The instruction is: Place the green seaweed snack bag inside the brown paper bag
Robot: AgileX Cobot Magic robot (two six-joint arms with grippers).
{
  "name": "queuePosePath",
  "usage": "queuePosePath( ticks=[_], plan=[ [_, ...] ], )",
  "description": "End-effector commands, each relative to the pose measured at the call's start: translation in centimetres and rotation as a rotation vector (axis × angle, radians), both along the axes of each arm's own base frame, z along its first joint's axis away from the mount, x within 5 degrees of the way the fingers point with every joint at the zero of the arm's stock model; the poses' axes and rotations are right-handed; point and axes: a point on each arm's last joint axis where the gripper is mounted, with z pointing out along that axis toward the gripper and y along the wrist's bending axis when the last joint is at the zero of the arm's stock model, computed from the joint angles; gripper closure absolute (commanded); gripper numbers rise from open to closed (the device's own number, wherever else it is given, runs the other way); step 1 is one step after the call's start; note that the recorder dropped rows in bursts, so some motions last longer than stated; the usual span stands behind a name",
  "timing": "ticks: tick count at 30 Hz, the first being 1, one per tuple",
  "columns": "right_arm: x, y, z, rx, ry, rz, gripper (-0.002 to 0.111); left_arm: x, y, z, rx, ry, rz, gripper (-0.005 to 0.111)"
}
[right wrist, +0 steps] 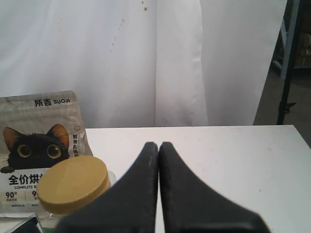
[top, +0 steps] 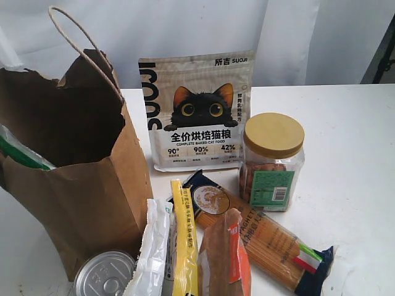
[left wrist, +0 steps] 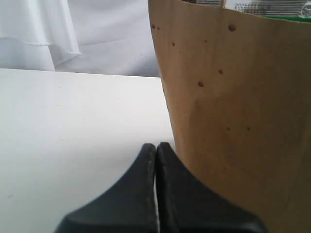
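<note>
At the far left of the exterior view the brown paper bag stands upright on the white table, its torn rim open and its cord handle arching above. The green seaweed snack bag sits inside it, with only a green and pale edge showing within the mouth by the bag's left wall. The left gripper is low over the table just beside the bag's outer wall; its 2 black fingers are pressed together with nothing between them. In that wrist view a thin green strip and some printed film peek over the bag's rim. In front of the bag's lower right corner lies a tin can with a ring-pull lid, then a white packet, a narrow yellow packet and a brown and orange packet, all packed close together. Behind them the beige cat-food pouch stands upright, just right of the paper bag. Further right a clear jar with a tan lid and green label stands beside the pouch, and a spaghetti pack lies slanted in front of it. The right gripper is just to the right of the jar, its 2 fingers likewise closed tight and holding nothing.
</note>
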Motion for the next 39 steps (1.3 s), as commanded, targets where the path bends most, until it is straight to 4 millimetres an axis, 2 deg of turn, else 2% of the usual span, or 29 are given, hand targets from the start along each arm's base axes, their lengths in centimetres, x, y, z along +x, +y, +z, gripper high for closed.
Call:
queuePosePath(
  ticks=[1, 6, 10, 15, 24, 32, 39],
  plan=[
    [-1.8, -0.3, -2.2, -0.01, -0.027, -0.036, 0.108, 0.0, 0.0, -0.1, -0.002, -0.009, -0.005, 0.106],
    [-2.6, -0.2, -4.2, -0.023, -0.023, -0.034, 0.108, 0.0, 0.0, -0.1, -0.002, -0.009, -0.005, 0.106],
    [-2.8, -0.3, -4.4, -0.031, -0.03, -0.037, 0.108, 0.0, 0.0, -0.1, -0.002, -0.009, -0.005, 0.106],
    [-3.6, -0.8, -7.2, 0.001, -0.007, -0.099, 0.108, 0.0, 0.0, -0.1, -0.002, -0.009, -0.005, 0.106],
    [-4.3, -0.8, -9.7, -0.024, -0.019, -0.11, 0.108, 0.0, 0.0, -0.1, -0.002, -0.009, -0.005, 0.106],
    [-4.5, -0.8, -10.3, -0.058, -0.016, -0.103, 0.108, 0.0, 0.0, -0.1, -0.002, -0.009, -0.005, 0.106],
    [-4.7, -0.7, -11.3, -0.081, 0.105, -0.09, 0.108, 0.0, 0.0, -0.1, -0.002, -0.009, -0.005, 0.106]
  ],
)
